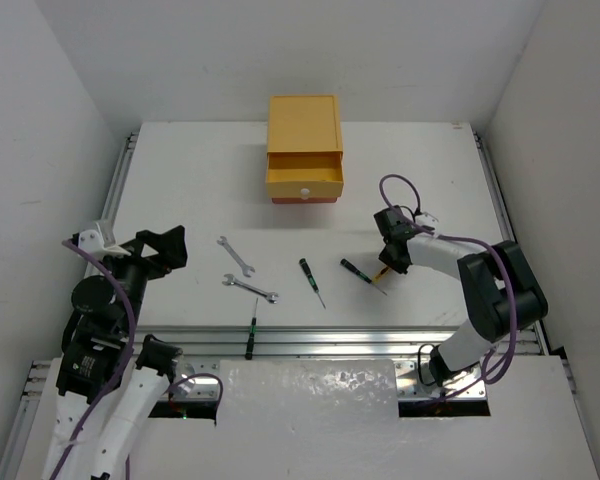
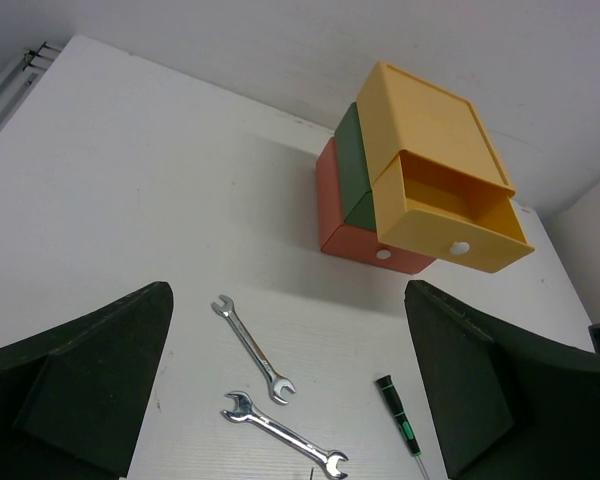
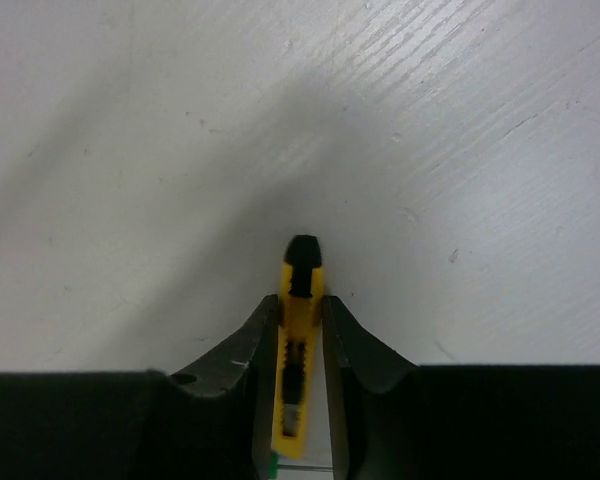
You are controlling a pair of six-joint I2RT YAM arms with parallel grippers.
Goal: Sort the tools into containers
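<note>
Yellow-and-black cutter clamped in the right gripper, long axis running straight out from it, black tip leading, low over the table. Open yellow drawer lies farther out and leftward, nearer this arm. Left gripper, spread and empty, is held raised to the left of two wrenches.

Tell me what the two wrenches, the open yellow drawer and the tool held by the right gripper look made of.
Wrenches: bare metal, silver with bright glints. Yellow drawer: likely plastic, smooth matte, uniform colour. Yellow-and-black tool: seemingly plastic body, slightly glossy; hard to confirm.
</note>
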